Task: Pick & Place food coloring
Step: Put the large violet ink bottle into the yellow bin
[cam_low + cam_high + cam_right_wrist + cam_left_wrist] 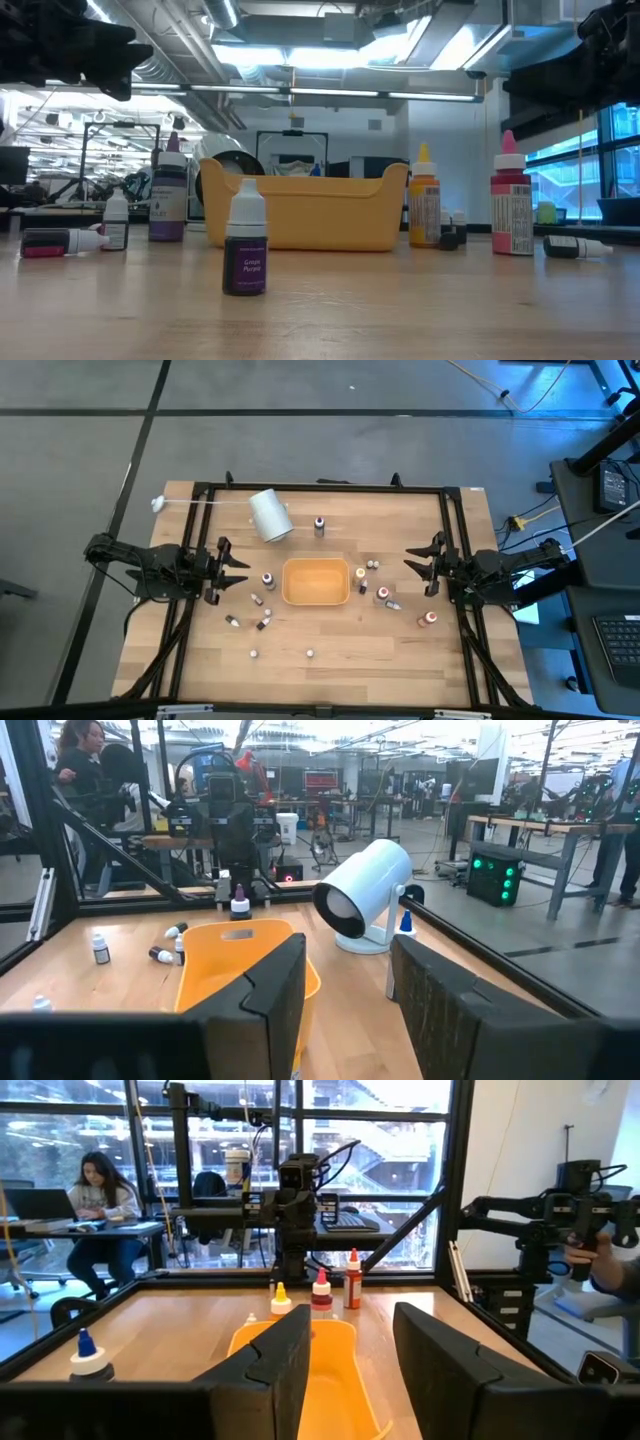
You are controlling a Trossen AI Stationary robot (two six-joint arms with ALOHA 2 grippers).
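1. As far as the high view shows, the task has hardly begun: the orange rounded-rectangle plastic tray (316, 582) at mid-table looks empty, and the tiny pale-capped food coloring bottles (268, 580) are scattered on the wooden table (350, 670) around it.
2. The left gripper (232, 571) hovers at the table's left edge with its two dark fingers spread apart and nothing between them.
3. The right gripper (424, 566) waits at the opposite edge, likewise spread wide and empty.
4. Several bottles lie just ahead of the left gripper, between it and the tray; one stands just off its fingertips, others lie slightly farther on and to one side.
5. Another cluster (383, 594) sits in front of the right gripper, between its fingers and the tray, with one red bottle (427, 619) off to its side.
6. A large white lamp stands beyond the tray, well apart from both grippers.
7. Judged from this, every bottle is left to collect.
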